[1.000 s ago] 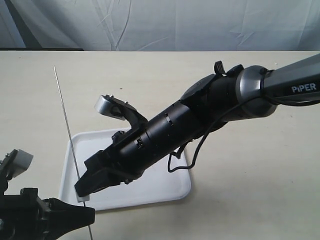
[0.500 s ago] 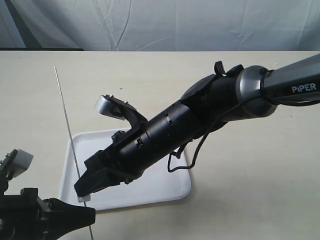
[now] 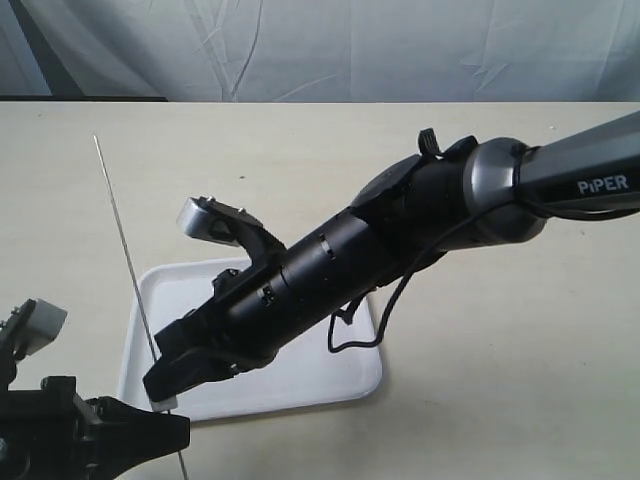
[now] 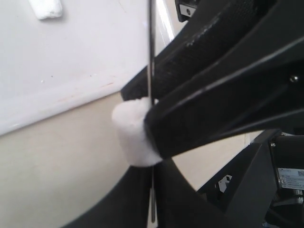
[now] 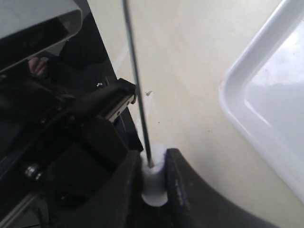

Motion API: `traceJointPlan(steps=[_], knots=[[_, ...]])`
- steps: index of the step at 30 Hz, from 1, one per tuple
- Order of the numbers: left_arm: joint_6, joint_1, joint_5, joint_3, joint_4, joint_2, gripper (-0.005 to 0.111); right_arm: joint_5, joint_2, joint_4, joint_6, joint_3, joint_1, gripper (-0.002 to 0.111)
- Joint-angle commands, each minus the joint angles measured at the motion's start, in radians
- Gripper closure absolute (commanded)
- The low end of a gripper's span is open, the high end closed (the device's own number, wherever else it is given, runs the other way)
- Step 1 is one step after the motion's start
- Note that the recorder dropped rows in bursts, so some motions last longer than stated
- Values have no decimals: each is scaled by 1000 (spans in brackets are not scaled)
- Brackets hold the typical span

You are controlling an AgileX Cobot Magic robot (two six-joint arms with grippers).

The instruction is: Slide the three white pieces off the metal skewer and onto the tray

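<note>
The metal skewer (image 3: 125, 260) stands steeply over the tray's (image 3: 320, 378) left edge. My left gripper (image 3: 180, 433) is shut on its lower end (image 4: 152, 209). My right gripper (image 3: 160, 385) is shut on a white piece (image 3: 166, 402) still threaded on the skewer, just above the left gripper. In the right wrist view that piece (image 5: 153, 190) sits squeezed between the black fingers (image 5: 178, 185), the skewer (image 5: 135, 80) entering its top. In the left wrist view the same piece (image 4: 133, 135) bulges beside the right gripper's finger. Another white piece (image 4: 45, 7) lies on the tray (image 4: 85, 47). The third piece is out of view.
The right arm (image 3: 420, 220) stretches across the tray from the right, with a cable loop (image 3: 355, 335) hanging under it. The tray's rim (image 5: 247, 118) lies close beside the held piece. Beige tabletop (image 3: 500, 380) surrounds the tray; a grey cloth hangs behind.
The right arm has shifted slightly left and down with the piece in its grip. The skewer's top end has tilted a little to the left. The left gripper has stayed put.
</note>
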Motion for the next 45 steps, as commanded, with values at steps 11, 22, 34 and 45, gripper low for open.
traceJointPlan(steps=[11, 22, 34, 45], knots=[[7, -4, -65, -7, 41, -2, 107, -66, -3, 44, -28, -20, -4, 90], [3, -4, -70, -7, 56, -2, 107, -38, -3, 39, -4, -118, -64, 90], [8, -4, 31, -7, 20, -2, 107, 117, -3, -133, 87, -114, -74, 60], [10, -4, -4, -57, -33, -2, 107, 74, -3, -118, 89, -114, -16, 62]])
